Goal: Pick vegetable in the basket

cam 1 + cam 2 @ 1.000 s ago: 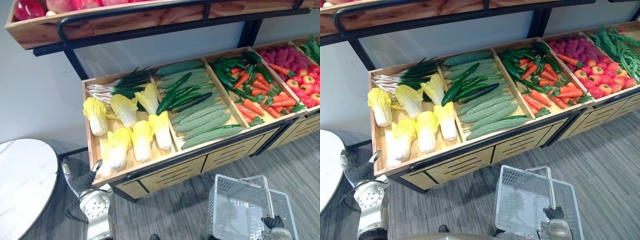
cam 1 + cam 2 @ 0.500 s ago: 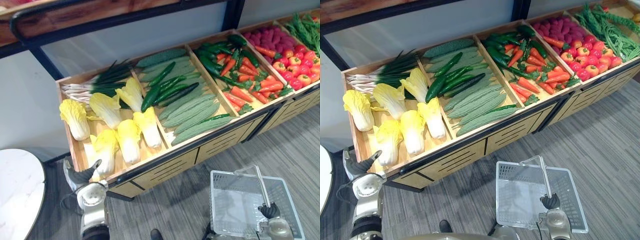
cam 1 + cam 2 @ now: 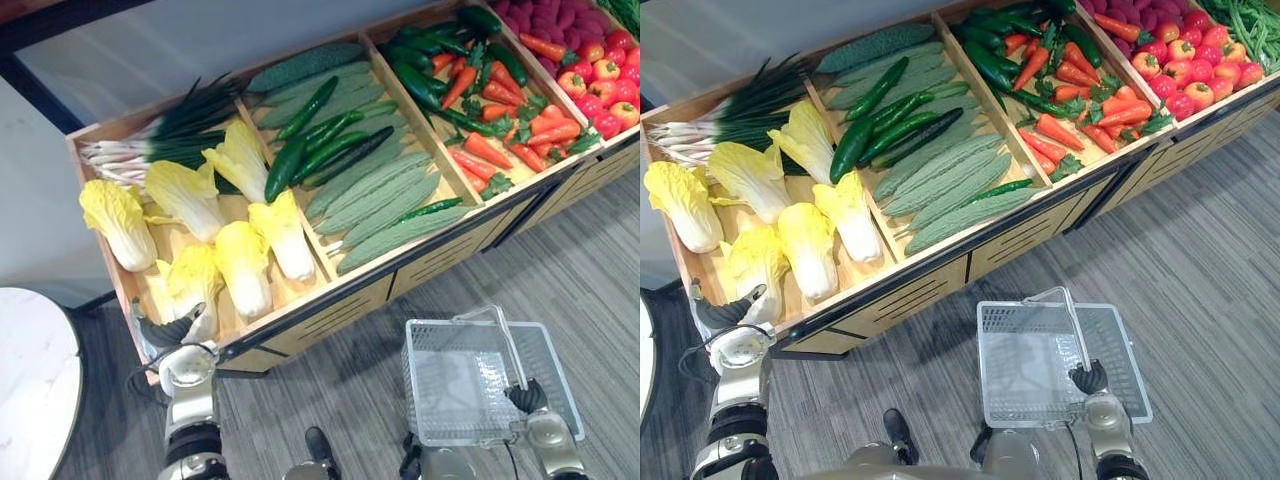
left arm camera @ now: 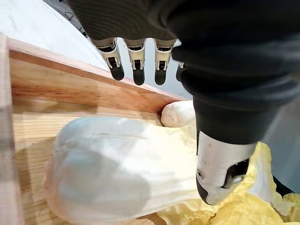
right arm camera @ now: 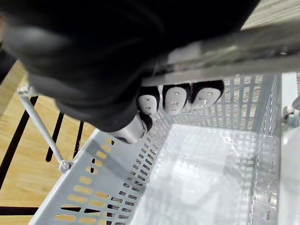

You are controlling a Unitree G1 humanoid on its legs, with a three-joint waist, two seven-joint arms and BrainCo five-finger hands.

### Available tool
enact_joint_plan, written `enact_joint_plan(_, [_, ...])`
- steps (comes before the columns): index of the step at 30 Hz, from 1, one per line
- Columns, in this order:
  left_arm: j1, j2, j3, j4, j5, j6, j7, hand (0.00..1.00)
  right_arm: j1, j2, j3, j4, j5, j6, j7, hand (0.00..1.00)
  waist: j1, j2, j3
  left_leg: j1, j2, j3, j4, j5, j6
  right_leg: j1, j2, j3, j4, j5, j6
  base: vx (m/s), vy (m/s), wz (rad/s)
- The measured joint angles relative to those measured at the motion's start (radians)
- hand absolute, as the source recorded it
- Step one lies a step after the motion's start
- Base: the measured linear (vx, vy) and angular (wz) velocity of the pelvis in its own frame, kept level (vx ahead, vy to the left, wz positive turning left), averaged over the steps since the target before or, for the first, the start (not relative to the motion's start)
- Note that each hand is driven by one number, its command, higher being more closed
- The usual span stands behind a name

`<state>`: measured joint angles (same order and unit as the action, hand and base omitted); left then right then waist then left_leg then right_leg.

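fingers (image 4: 137, 70) of our left hand (image 3: 168, 331) are straight and hold nothing, their dark tips reaching over the wooden wall of the display stand (image 3: 330, 288) above a pale-stemmed napa cabbage (image 4: 112, 168). that cabbage lies in the stand's leftmost compartment, at its near corner, among other yellow cabbages (image 3: 245, 262) and near the spring onions (image 3: 170, 140). our thumb (image 4: 216, 173) hangs close over its leaves; we cannot tell whether it touches. our right hand (image 3: 1089, 378) has its fingers curled round the metal handle (image 3: 497, 335) of the white perforated basket (image 3: 1012, 320), held over the grey floor (image 3: 1200, 250) in front of the stand, well apart from the cabbage.
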<state>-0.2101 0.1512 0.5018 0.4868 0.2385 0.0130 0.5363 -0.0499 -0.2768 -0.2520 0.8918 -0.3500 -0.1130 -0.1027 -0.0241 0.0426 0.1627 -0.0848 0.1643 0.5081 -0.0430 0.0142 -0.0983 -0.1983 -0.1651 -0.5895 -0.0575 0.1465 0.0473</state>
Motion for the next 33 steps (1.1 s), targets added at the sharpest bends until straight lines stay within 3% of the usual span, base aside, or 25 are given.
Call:
enact_joint_plan(17, [-0.08,0.002,0.02,0.065,0.001,0.021,0.001,0.0,-0.067,0.0,0.026,0.002,0.002,-0.002,-0.005,1.0,0.001,-0.014,0.062,-0.034,0.002,0.034,0.012,-0.001,-0.001,-0.061,0.003,0.05,0.008,0.006,-0.006,0.01,-0.01,-0.07])
enact_joint_plan(23, [-0.088,0.056,0.016,0.143,0.003,0.031,0.002,0.0,-0.074,-0.001,0.048,0.002,0.004,-0.002,-0.019,1.0,0.003,-0.016,0.068,-0.036,0.002,0.048,0.011,-0.007,-0.005,-0.076,0.004,0.067,0.01,0.006,-0.006,0.01,0.003,-0.08])
enact_joint_plan(24, [-0.088,0.068,0.015,0.168,0.002,0.032,0.002,1.0,-0.077,-0.001,0.059,0.002,0.004,-0.004,-0.02,1.0,0.003,-0.016,0.068,-0.033,0.001,0.058,0.012,-0.011,-0.006,-0.08,0.005,0.076,0.011,0.007,-0.005,0.01,0.008,-0.16])
enact_joint_plan(33, [-0.101,0.14,0.017,0.27,0.001,0.018,0.003,1.0,-0.083,-0.002,0.09,0.009,0.005,-0.024,-0.02,1.0,0.007,-0.017,0.068,-0.015,0.0,0.088,0.012,-0.022,-0.012,-0.081,0.008,0.105,0.01,0.008,-0.003,0.01,0.004,-0.1])
